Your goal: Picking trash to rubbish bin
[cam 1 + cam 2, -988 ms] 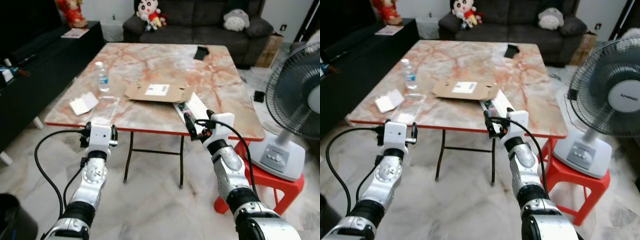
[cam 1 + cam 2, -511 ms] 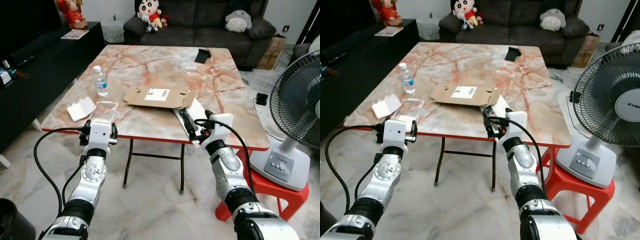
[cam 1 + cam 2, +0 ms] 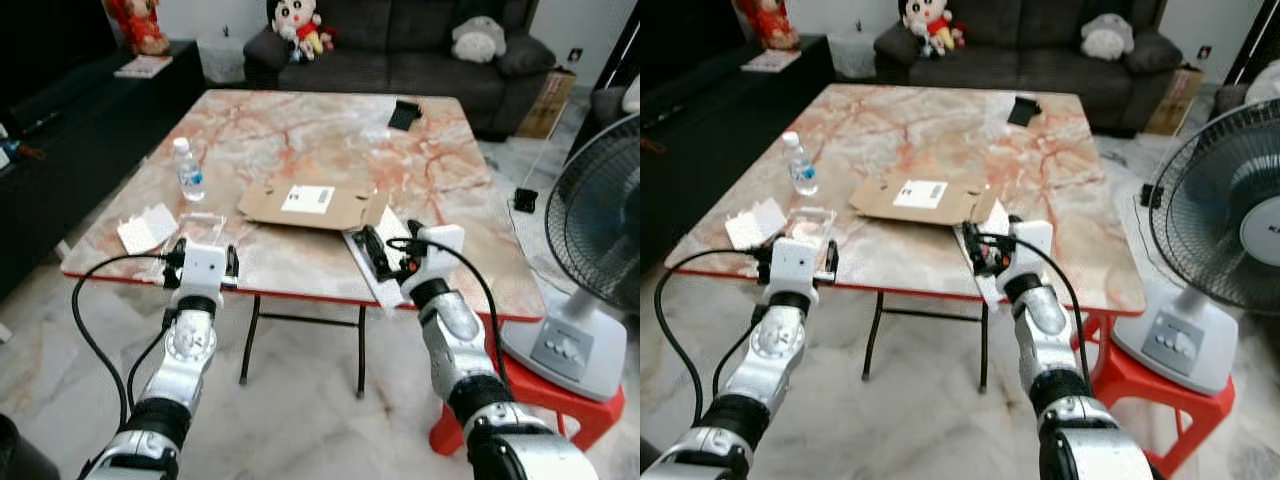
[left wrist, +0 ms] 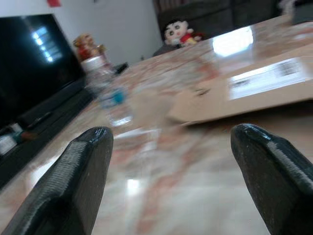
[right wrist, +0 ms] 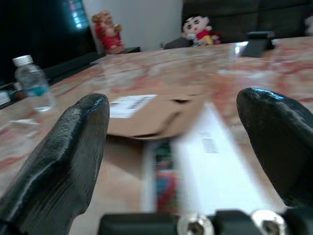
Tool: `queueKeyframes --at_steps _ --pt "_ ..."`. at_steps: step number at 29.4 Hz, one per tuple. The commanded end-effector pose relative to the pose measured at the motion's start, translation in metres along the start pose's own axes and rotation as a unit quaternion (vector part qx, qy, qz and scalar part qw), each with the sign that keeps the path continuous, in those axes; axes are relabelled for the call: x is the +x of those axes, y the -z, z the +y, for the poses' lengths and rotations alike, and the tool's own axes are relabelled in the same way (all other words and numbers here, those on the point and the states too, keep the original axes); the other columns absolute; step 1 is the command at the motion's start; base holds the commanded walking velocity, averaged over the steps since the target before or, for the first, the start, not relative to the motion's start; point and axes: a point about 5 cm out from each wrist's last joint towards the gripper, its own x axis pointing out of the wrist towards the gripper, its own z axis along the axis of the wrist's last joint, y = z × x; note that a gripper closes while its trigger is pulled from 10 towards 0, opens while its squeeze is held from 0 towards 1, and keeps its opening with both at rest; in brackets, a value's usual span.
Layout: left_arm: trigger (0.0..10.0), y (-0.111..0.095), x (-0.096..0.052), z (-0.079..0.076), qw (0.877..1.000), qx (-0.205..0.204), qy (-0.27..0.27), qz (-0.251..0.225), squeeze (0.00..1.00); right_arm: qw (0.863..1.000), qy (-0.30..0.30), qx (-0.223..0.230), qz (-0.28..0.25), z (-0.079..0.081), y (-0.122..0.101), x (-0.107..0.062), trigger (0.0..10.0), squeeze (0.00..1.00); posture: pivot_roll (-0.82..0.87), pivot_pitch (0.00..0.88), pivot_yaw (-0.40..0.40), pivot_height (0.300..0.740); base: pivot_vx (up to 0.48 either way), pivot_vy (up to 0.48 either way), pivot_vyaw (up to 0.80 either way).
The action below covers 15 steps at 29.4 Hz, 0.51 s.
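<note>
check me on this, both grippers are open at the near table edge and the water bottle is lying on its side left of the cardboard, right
Not quite: the water bottle stands upright, cap up, as the left eye view shows. The rest holds: left gripper and right gripper are open at the near table edge, the bottle left of the cardboard.

I am closer to the table (image 3: 300,130) now than a second ago, and the head camera's view shifts with the approach. My right gripper (image 3: 383,255) now reaches over the table's near edge, its parted fingers above the long white box (image 3: 385,262), where before it sat at the edge. My left gripper (image 3: 200,266) comes up to the near edge by the clear plastic tray (image 3: 810,222).
</note>
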Motion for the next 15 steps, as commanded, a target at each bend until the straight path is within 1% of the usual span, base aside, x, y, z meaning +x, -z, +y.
queueKeyframes --at_steps 1,4,15 --pt "10.0 -0.0028 0.0017 -0.001 1.0 -0.001 0.004 -0.004 0.0 1.0 0.0 0.003 -0.002 -0.0002 -0.003 0.0026 10.0 0.0 0.01 0.0 -0.008 0.74 0.356 0.0 -0.64" --pt "10.0 -0.0031 0.0021 -0.001 1.0 -0.001 0.004 -0.004 0.0 1.0 -0.001 0.005 -0.002 0.0002 -0.003 0.0028 10.0 0.0 0.01 0.0 -0.01 0.74 0.354 0.0 -0.75" --pt "10.0 -0.0023 0.0017 0.0004 1.0 -0.002 0.003 -0.001 0.0 1.0 0.0 0.002 -0.003 -0.0004 -0.0034 0.0025 10.0 0.0 0.01 0.0 -0.016 0.74 0.352 0.0 0.0"
